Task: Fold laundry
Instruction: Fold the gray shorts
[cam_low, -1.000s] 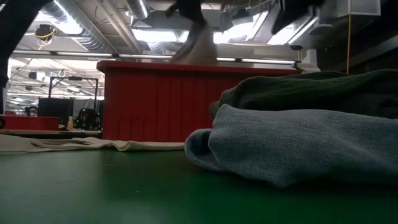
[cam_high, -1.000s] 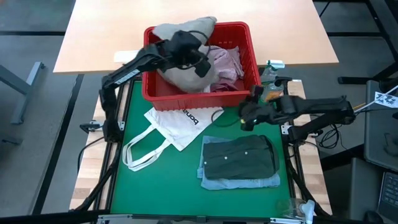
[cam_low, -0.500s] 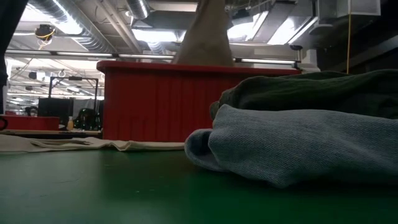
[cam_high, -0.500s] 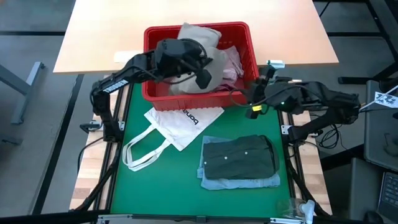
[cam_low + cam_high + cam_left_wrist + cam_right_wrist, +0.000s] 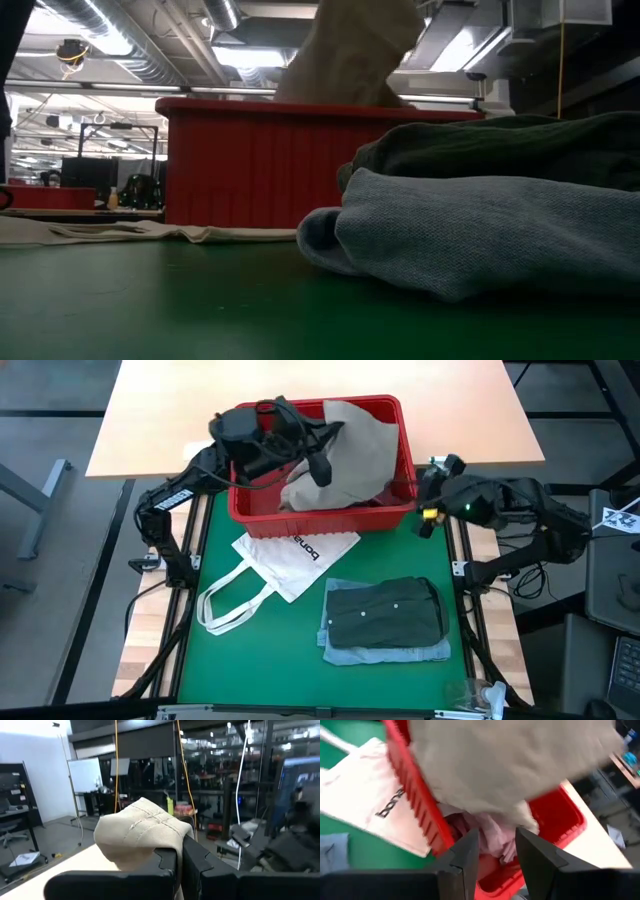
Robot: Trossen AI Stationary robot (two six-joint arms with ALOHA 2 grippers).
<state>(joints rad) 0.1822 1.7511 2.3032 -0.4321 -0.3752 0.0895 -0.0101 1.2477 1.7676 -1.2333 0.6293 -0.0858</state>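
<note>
Since a second ago, the left gripper point(image 5: 322, 460) has risen over the red basket point(image 5: 318, 518) in the upper middle of the high view, drawing the beige-khaki garment point(image 5: 355, 450) up into a tall drape that now covers most of the basket's contents. Meanwhile the right gripper point(image 5: 426, 523) has swung from the green worktop point(image 5: 250, 660) to the basket's right wall.

In the left wrist view, the left gripper's dark fingers point(image 5: 172, 862) are pinched tight on a fold of the beige cloth, which bunches over them. From the right wrist view, the right gripper hangs partly open and empty, looking down at a mottled pink garment point(image 5: 487, 835) inside the basket.

Lower in the high view, a dark grey-green garment point(image 5: 385, 612) lies folded on top of a light blue garment point(image 5: 385, 652), with a white tote bag point(image 5: 280, 560) to their left.

The beige cloth looks soft, limp and fairly light; held at one point, it sags and keeps no shape. It will likely spread best if a second hold is taken on a free hanging edge or corner, well apart from the first pinch.
</note>
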